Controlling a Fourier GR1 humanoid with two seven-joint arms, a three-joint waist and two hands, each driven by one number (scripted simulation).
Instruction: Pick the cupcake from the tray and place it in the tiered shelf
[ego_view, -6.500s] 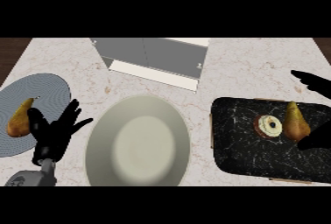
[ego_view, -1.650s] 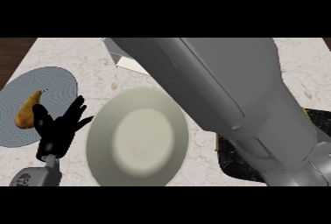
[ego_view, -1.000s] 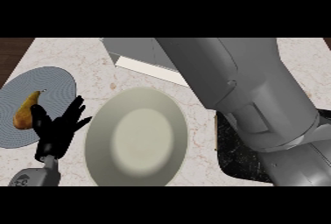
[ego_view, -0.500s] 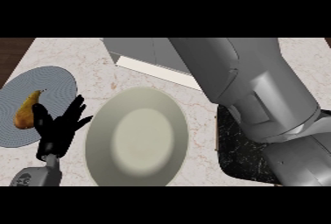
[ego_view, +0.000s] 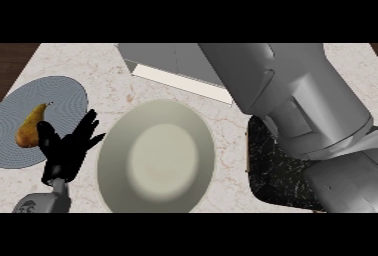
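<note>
My right forearm (ego_view: 295, 110) fills the right side of the head view, stretching up toward the grey tiered shelf (ego_view: 166, 62) at the back. Its hand is hidden, and so is the cupcake. A bare part of the black marbled tray (ego_view: 277, 167) shows under the arm at right. My left hand (ego_view: 66, 150) rests open at the lower left, fingers up, beside the big plate.
A large cream plate (ego_view: 156, 157) lies in the middle of the counter. At the left a blue-grey ringed plate (ego_view: 63, 95) holds a pear (ego_view: 31, 131). The counter's dark left edge runs past that plate.
My right forearm has shifted rightward across the view, uncovering more of the shelf and the tray's left part. The left hand has stayed in place.
</note>
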